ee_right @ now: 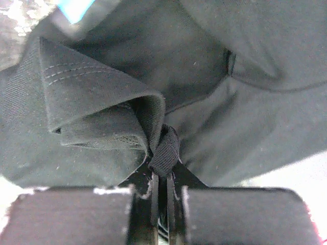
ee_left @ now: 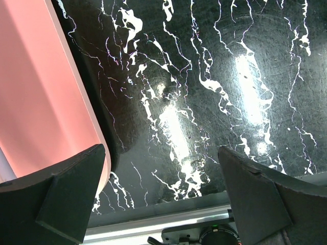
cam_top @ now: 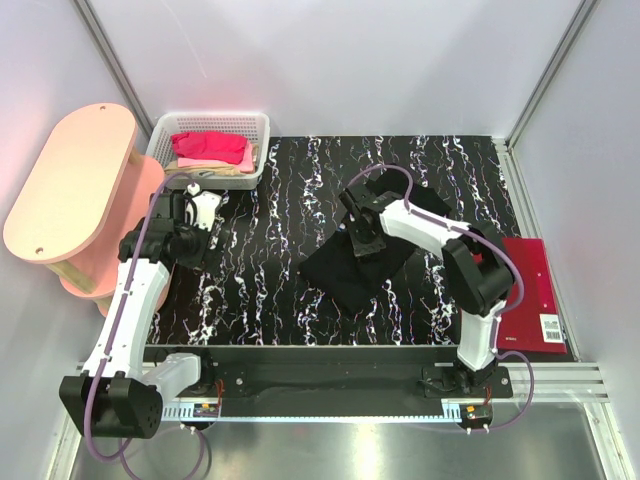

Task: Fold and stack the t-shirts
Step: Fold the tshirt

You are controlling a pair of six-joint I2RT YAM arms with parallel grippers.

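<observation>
- Currently, I have the right gripper with its fingers pressed together on a doubled edge of the black soft cloth t-shirt; the fold bunches just ahead of the tips.
- This shirt lies partly folded near the middle of the black table surface with white marbled streaks, in front of the right arm.
- The left gripper hangs with its fingers spread wide over bare table beside the pink oval-topped stand; it holds nothing.
- The pink and red cloth t-shirts sit in the white plastic mesh basket at the far left, and I judge them not yet folded.
- To do this step well, I carry the pinched edge low and level across the shirt, so that the layer beneath does not drag.
- I line the edge up with the opposite side before release, and I open only once the cloth rests flat.
- Risk, as I judge it: the pinch is narrow, and a quick pull may slip it.
</observation>
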